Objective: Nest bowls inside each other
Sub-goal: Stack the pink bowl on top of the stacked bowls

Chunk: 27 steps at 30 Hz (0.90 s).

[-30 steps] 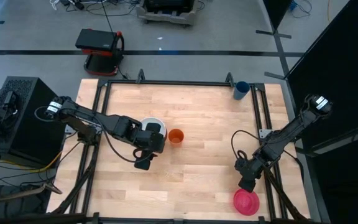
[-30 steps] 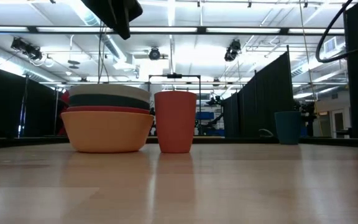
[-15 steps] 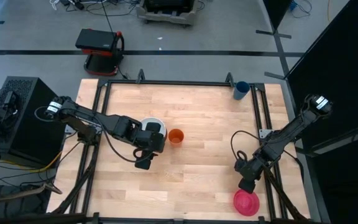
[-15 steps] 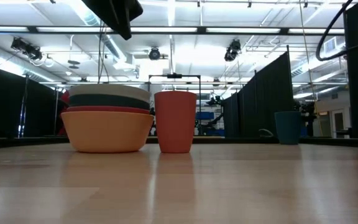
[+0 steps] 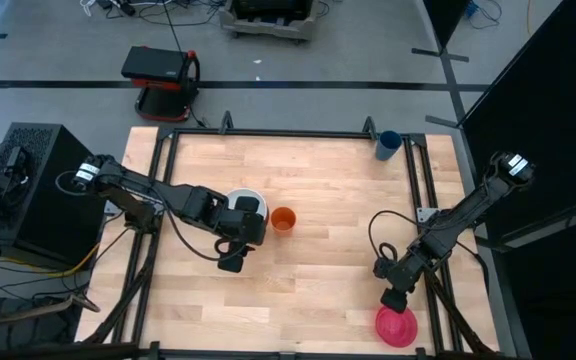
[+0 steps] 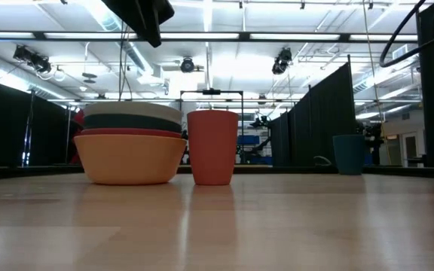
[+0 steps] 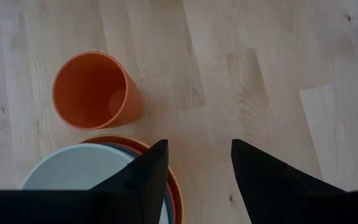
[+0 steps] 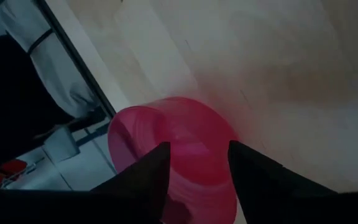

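Note:
A stack of nested bowls (image 5: 245, 207) stands left of the table's middle. In the low view it is orange at the bottom, then red, then teal, with white on top (image 6: 130, 149). My left gripper (image 7: 194, 163) hangs open above the table just beside the stack (image 7: 98, 180), touching nothing. A magenta bowl (image 5: 396, 325) rests on the table by the near right corner. My right gripper (image 5: 393, 298) hovers open just on the far side of it. In the right wrist view its fingers (image 8: 146, 171) frame the magenta bowl (image 8: 179, 143) without touching it.
A small orange cup (image 5: 283, 219) stands right beside the stack, also seen in the left wrist view (image 7: 95, 90). A dark-blue cup (image 5: 388, 145) stands at the far right corner. The table's black frame rail (image 5: 430, 300) runs close by the magenta bowl.
My right gripper has tipped slightly further down toward the magenta bowl, staying open. The left arm and the bowls have kept still.

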{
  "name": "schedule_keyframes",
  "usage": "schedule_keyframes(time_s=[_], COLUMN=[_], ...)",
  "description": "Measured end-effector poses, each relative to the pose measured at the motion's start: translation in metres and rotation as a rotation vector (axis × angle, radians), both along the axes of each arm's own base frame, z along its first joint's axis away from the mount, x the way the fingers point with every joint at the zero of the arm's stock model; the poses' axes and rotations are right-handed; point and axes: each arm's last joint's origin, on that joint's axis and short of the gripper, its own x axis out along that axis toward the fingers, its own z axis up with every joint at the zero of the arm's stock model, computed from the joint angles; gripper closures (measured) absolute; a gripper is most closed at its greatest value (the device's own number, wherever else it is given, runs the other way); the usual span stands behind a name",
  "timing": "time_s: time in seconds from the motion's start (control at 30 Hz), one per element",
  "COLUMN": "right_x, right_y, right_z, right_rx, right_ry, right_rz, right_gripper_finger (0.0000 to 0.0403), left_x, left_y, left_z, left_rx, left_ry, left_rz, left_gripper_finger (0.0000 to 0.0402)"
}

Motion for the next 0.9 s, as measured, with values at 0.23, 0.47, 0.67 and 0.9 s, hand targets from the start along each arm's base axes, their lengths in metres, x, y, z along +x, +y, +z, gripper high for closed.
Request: schedule_keyframes(time_s=[0.23, 0.47, 0.67, 0.9], right_x=[-0.002, -0.003, -0.008, -0.013], right_y=[-0.002, -0.002, 0.003, 0.005], right_z=[-0.002, -0.002, -0.002, -0.004], right_rx=[-0.032, -0.043, -0.048, -0.088], right_ry=[0.016, 0.022, 0.009, 0.000], right_rz=[-0.007, -0.007, 0.050, 0.078], right_gripper_finger=[0.0236, 0.0220, 0.0218, 0.0221], left_x=[0.000, 0.000, 0.000, 0.000], left_y=[0.000, 0.000, 0.000, 0.000], left_z=[0.000, 0.000, 0.000, 0.000], left_rx=[-0.003, -0.005, -0.005, -0.003], left_ry=[0.000, 0.001, 0.001, -0.002], left_rz=[0.005, 0.009, 0.009, 0.011], left_gripper_finger=[0.0238, 0.0235, 0.0238, 0.0237])
